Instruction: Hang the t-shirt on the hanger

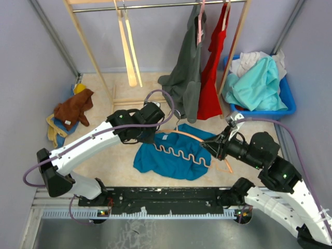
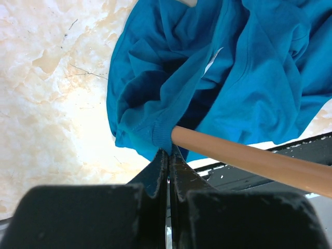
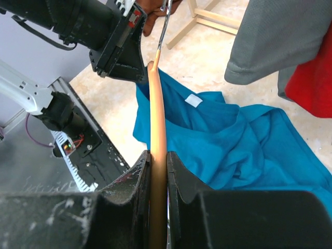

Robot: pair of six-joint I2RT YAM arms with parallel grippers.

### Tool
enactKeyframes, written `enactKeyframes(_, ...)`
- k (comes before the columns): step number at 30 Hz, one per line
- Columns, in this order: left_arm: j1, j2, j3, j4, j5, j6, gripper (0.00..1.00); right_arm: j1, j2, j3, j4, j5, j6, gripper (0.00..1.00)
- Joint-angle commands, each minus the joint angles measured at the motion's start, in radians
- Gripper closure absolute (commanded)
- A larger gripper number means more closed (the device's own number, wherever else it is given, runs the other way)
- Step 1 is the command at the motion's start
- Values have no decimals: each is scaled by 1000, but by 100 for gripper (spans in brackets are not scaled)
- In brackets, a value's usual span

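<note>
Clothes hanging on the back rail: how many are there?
2. A grey shirt hangs toward the right end of the rail; a red garment hangs just right of it. More could be hidden behind them.

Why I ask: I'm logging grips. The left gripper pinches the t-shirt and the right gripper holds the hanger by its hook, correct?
Not quite. The left gripper does pinch the t-shirt, but the right gripper holds the hanger by its orange arm, not its hook. The right wrist view shows this.
</note>
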Motion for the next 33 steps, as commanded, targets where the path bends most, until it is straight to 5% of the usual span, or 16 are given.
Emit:
enactKeyframes(1,-13,-15,49,-40,-17,-10,100,-8,49,64,145,-18,-33,100)
enactKeyframes(33,-119,126,770,-268,-65,58,98,-8,-122,-96,446,35,79,100)
